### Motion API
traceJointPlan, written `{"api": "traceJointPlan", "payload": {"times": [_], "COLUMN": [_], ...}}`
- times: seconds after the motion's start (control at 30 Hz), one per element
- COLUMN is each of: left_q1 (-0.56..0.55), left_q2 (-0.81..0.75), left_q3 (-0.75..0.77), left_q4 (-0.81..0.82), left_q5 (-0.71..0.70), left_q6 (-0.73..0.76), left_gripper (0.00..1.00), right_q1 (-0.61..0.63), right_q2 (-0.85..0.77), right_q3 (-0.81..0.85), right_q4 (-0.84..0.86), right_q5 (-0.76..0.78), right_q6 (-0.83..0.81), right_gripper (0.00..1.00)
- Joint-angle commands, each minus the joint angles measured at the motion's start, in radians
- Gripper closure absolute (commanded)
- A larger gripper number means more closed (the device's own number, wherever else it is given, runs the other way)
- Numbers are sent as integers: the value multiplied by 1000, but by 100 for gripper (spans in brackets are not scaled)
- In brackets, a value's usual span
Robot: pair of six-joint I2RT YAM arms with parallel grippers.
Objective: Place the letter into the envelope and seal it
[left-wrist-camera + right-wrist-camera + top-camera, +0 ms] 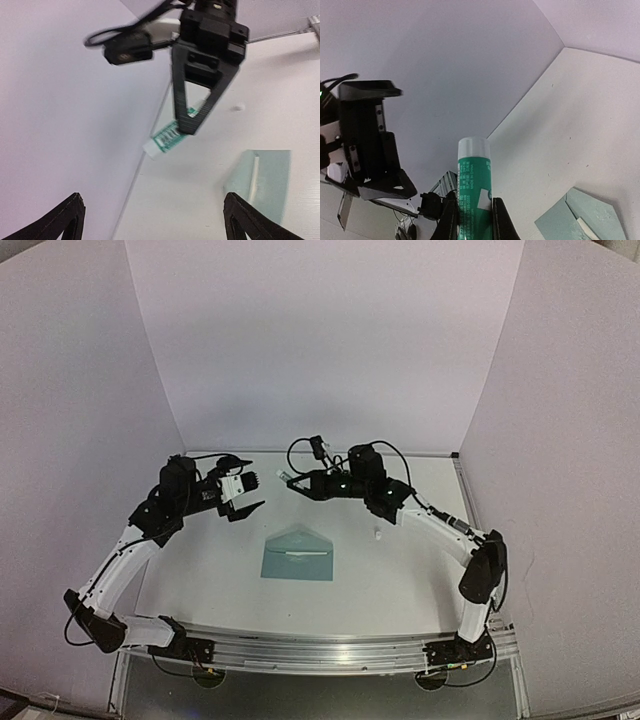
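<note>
The pale teal envelope (297,560) lies flat mid-table with its triangular flap open toward the back; it also shows in the left wrist view (267,180) and the right wrist view (580,220). A thin pale strip runs along its mouth. The letter is hidden. My right gripper (292,483) hangs above the table behind the envelope, shut on a green glue stick (474,175) whose white end points at the left arm. My left gripper (256,494) faces it a short way off, open, with nothing between its fingers (70,215).
A small white piece (377,533) lies on the table to the right of the envelope. Pale walls close in the back and both sides. The arms' bases and a metal rail (320,650) run along the near edge.
</note>
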Motion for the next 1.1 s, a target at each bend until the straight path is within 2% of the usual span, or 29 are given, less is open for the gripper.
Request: {"api": "traceJointPlan", "payload": {"times": [0.0,0.1,0.23,0.47,0.6,0.77,0.93,1.07], "left_q1": [7,9,9,9,9,9,5,0], "left_q2": [26,37,62,123,160,205,214,216], "left_q3": [47,67,98,173,224,277,287,278], "left_q4": [-282,-300,-344,-501,-613,-711,-714,-653], "left_q5": [206,221,271,373,404,433,446,428], "left_q6": [-201,-223,-217,-136,-70,-6,9,-34], "left_gripper": [5,8,16,29,37,40,42,41], "right_q1": [7,36,106,195,211,227,242,259], "right_q2": [-110,-137,-157,-130,-117,-97,-69,-45], "right_q3": [-48,-52,-43,20,56,85,114,142], "right_q4": [-17,-145,-282,-419,-441,-447,-466,-486], "right_q5": [-127,-118,-4,237,263,292,356,370], "right_q6": [-351,-538,-832,-1132,-1179,-1204,-1234,-1274], "right_gripper": [100,100,100,100,100,100,100,100]}}
